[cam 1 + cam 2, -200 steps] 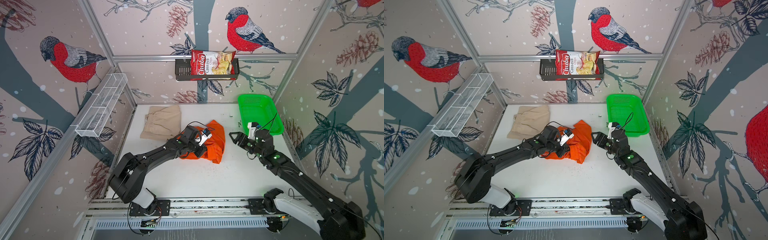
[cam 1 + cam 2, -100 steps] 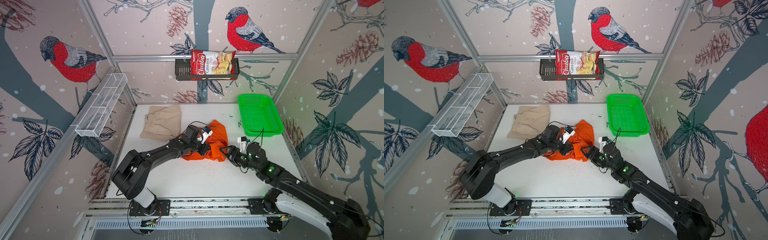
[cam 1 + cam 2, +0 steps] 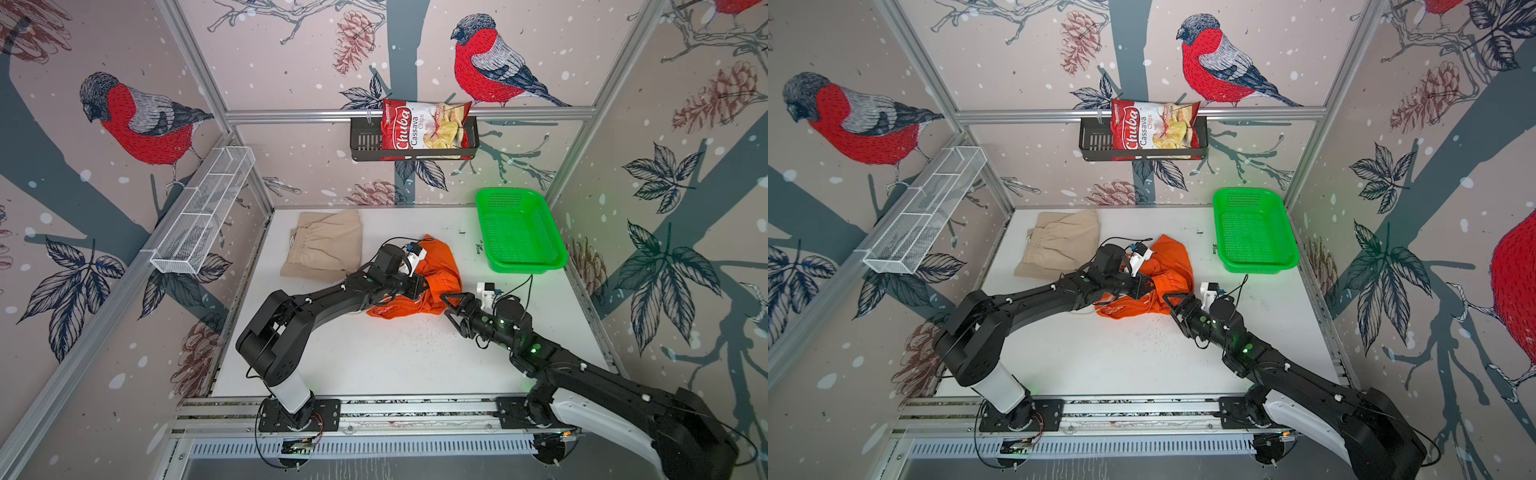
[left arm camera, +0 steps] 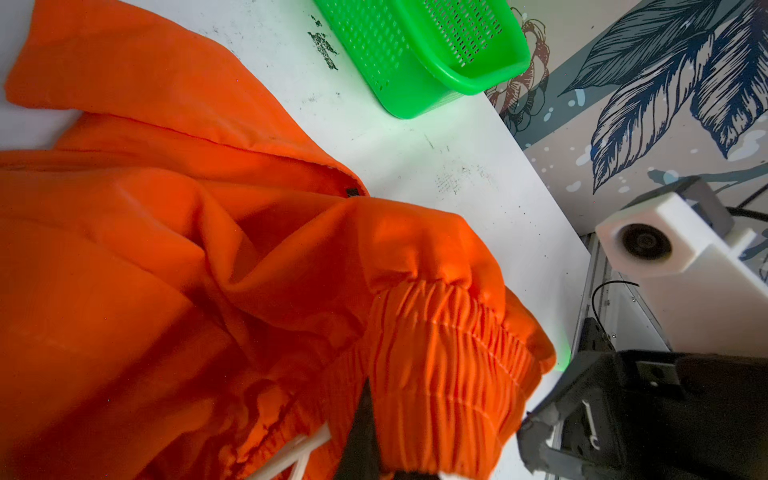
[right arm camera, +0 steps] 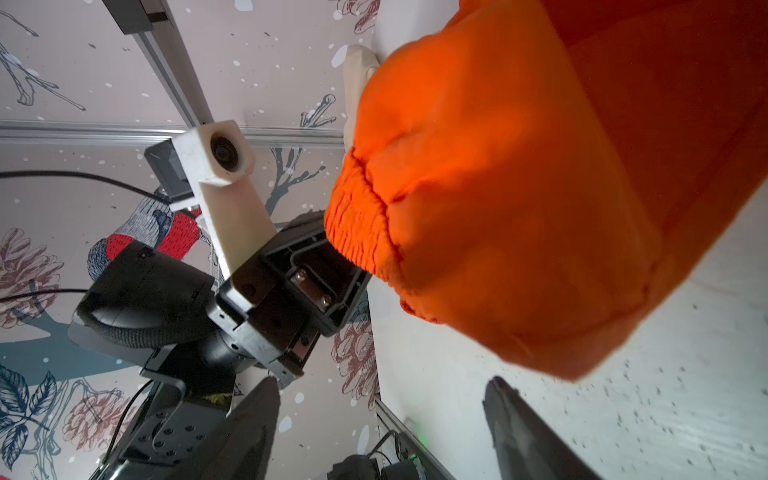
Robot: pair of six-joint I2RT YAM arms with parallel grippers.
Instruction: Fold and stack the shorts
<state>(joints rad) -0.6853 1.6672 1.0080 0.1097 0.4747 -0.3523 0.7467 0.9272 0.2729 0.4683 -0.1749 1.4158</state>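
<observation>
Right gripper (image 3: 444,304) moved in beside orange shorts (image 3: 441,266), jaws apart, left gripper (image 3: 419,286) clamped on orange shorts

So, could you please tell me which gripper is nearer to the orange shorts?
Left. The left gripper is shut on the orange shorts at the gathered waistband, holding it raised. The right gripper hangs open just beside that waistband end, gripping nothing.

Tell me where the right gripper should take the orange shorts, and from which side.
Probably the orange shorts' ribbed waistband, on its free end beside the shut left gripper. Approach from the right: that edge hangs lifted, facing the open right gripper.
</observation>
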